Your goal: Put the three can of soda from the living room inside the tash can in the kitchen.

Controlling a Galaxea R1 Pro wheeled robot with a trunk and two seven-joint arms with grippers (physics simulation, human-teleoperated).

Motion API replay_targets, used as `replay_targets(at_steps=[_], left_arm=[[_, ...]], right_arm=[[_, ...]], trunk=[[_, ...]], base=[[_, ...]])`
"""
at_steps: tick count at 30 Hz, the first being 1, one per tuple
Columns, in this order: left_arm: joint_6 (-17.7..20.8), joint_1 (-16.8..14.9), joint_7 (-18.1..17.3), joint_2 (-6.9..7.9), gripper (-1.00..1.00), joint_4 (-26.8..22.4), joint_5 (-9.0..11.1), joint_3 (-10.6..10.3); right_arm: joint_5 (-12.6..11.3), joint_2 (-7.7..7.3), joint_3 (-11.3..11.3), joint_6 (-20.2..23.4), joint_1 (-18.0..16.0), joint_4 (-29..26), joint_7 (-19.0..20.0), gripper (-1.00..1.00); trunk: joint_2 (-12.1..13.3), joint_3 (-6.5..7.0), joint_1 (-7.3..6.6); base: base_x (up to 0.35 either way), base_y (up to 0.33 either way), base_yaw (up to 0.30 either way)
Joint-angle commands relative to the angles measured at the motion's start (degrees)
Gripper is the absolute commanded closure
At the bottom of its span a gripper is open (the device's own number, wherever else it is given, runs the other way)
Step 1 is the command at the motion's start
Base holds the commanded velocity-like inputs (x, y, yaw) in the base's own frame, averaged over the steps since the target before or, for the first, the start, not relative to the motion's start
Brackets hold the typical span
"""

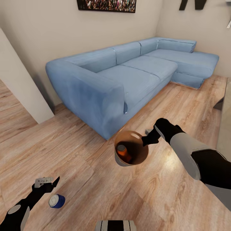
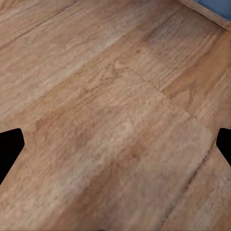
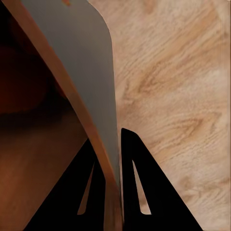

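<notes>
My right gripper point(image 1: 145, 138) is shut on the rim of the trash can point(image 1: 137, 151) and holds it tilted above the floor in front of the sofa. In the right wrist view its fingers point(image 3: 137, 192) pinch the bin's wall point(image 3: 77, 57), grey outside and brown inside. An orange soda can point(image 1: 123, 152) lies inside the bin. A dark blue soda can point(image 1: 57, 201) stands upright on the floor, just below and right of my open left gripper point(image 1: 49, 183). The left wrist view has bare floor between the wide-apart fingertips point(image 2: 10, 147). The third can and the kitchen are out of view.
The big blue L-shaped sofa point(image 1: 128, 73) fills the back of the living room, under a crowd photo point(image 1: 107, 4) and a black letter N point(image 1: 192, 4). A white wall corner point(image 1: 19, 83) juts in at left. A glass coffee table point(image 1: 225, 118) edges in at right.
</notes>
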Motion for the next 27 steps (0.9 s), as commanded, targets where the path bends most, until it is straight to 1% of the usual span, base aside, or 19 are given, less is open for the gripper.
replay_targets(at_steps=[1, 5, 8, 10, 15, 18, 27], left_arm=[[0.0, 0.0, 0.0, 0.00, -1.00, 0.0, -0.1, 0.0], [0.0, 0.0, 0.1, 0.00, -1.00, 0.5, -0.4, -0.1], [0.1, 0.0, 0.4, 0.00, -1.00, 2.2, -0.5, -0.1], [0.1, 0.0, 0.5, 0.00, -1.00, 4.4, -0.5, -0.1], [0.2, 0.0, 0.6, 0.00, -1.00, 6.4, -0.6, -0.1], [0.3, 0.0, 0.7, 0.00, -1.00, 6.7, -0.6, -0.1], [0.3, 0.0, 0.7, 0.00, -1.00, 6.5, 0.1, -0.1]], right_arm=[[-1.8, 0.06, -0.9, 0.4, -0.1, 0.0, 0.3, 1.00], [-1.8, 0.34, -1.4, 0.4, -0.2, 0.0, 0.3, 1.00], [-1.8, 0.46, -1.6, 0.4, -0.2, 0.0, 0.2, 1.00], [-1.8, 0.54, -1.6, 0.4, -0.2, 0.0, 0.2, 1.00], [-1.8, 0.62, -1.6, 0.4, -0.2, 0.0, -0.1, 1.00], [-1.8, 0.63, -1.6, 0.4, -0.2, 0.0, -0.9, 1.00], [-1.9, 0.63, -1.6, 0.4, -0.2, 0.0, -2.1, 1.00]], trunk=[[-0.4, -0.18, 0.22], [-2.0, -0.90, 1.09], [-3.2, -1.43, 1.75], [-4.0, -1.79, 2.19], [-6.0, -2.70, 3.25], [-6.0, -3.36, 3.33], [-6.0, -3.36, 3.33]], base=[[0.000, 0.000, 0.000], [0.000, 0.000, 0.000], [0.000, 0.000, 0.000], [0.000, 0.000, 0.000], [0.000, 0.000, 0.000], [0.000, 0.000, 0.000], [0.000, 0.000, 0.000]])
